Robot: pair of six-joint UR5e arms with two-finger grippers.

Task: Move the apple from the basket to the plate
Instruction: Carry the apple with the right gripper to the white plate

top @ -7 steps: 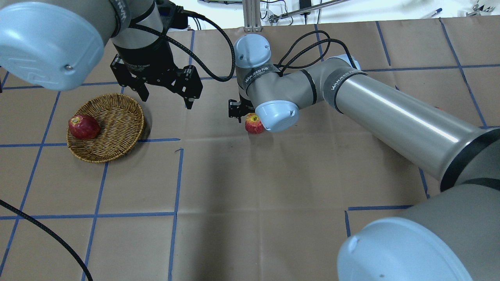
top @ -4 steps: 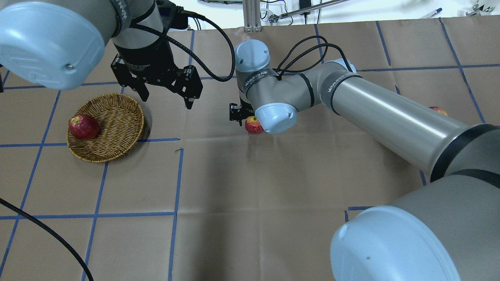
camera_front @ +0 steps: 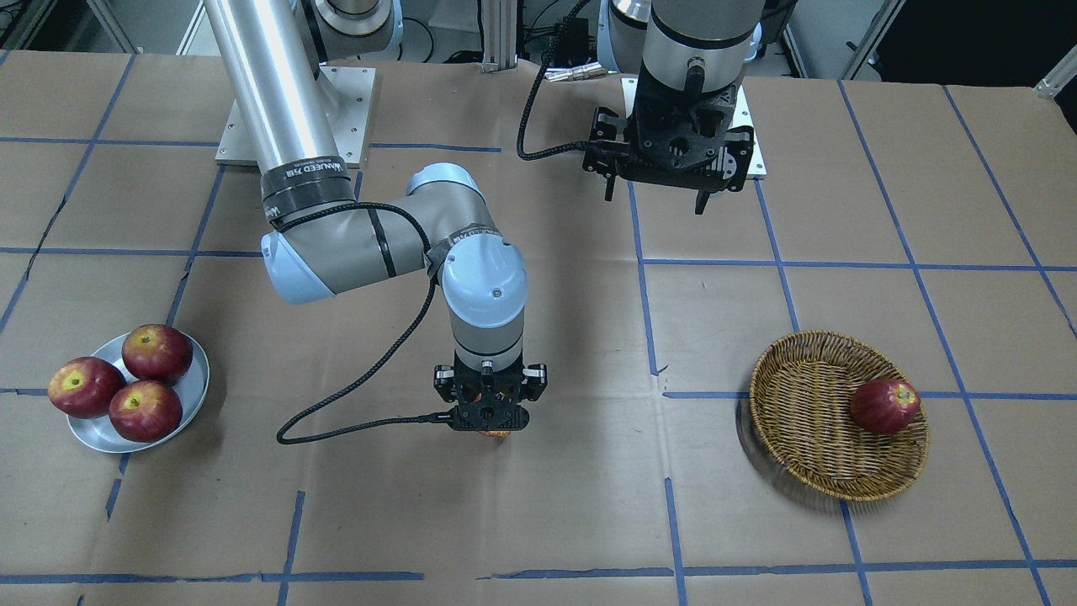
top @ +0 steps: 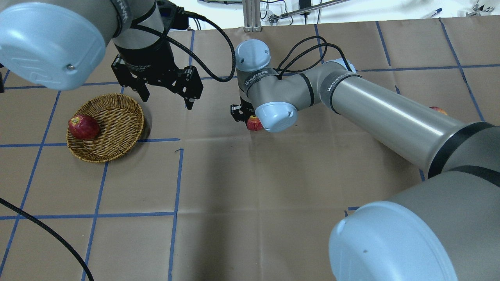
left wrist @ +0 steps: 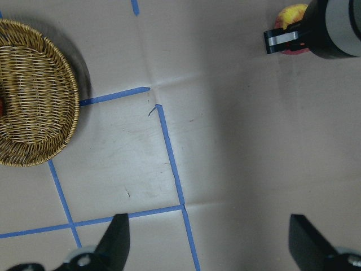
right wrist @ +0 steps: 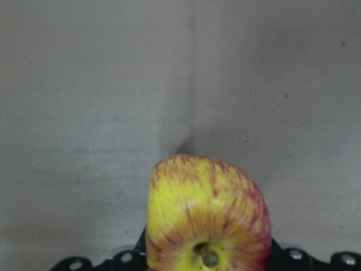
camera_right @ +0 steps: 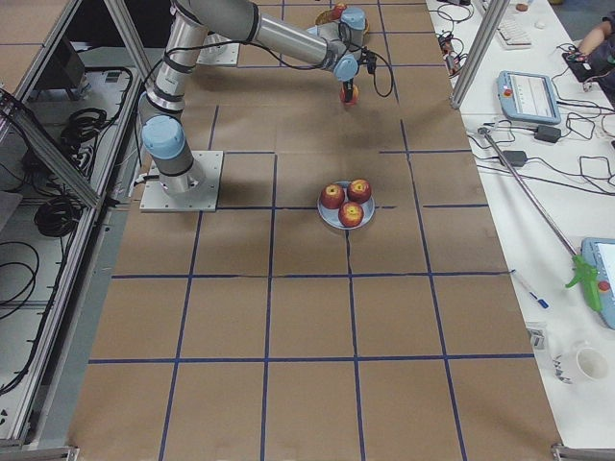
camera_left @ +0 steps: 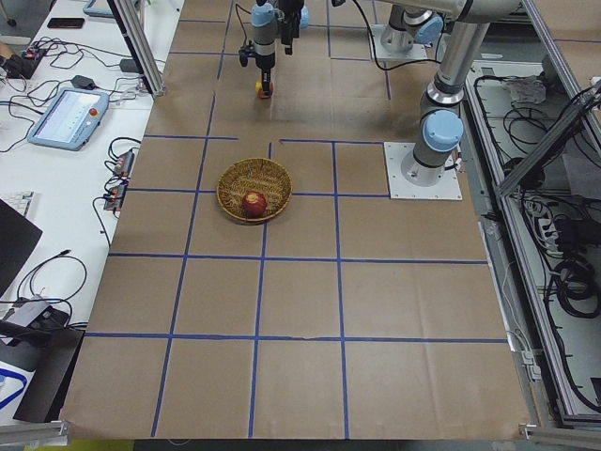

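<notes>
The apple [right wrist: 206, 220], red with yellow-green streaks, sits between the fingers of my right gripper [camera_front: 490, 418], which is shut on it just above the paper at mid-table. In the overhead view the wrist hides most of the apple [top: 254, 123]. The wicker basket [top: 117, 117] lies to the left, but to the right in the front view [camera_front: 808, 421], with one dark red apple [top: 83, 127] in it. My left gripper [top: 167, 100] hangs open and empty above the table, just beyond the basket's far right rim. The metal plate [camera_front: 189, 396] is at the table's other end.
Three dark red apples [camera_front: 126, 383] fill the plate. The table is brown paper with blue tape lines [top: 177, 175]. A black cable [camera_front: 353, 425] loops from the right wrist. The arm bases [camera_front: 336, 93] stand at the robot's side of the table.
My right arm has come down slightly, and its gripper has now closed on the apple. The left gripper and the basket have not moved.
</notes>
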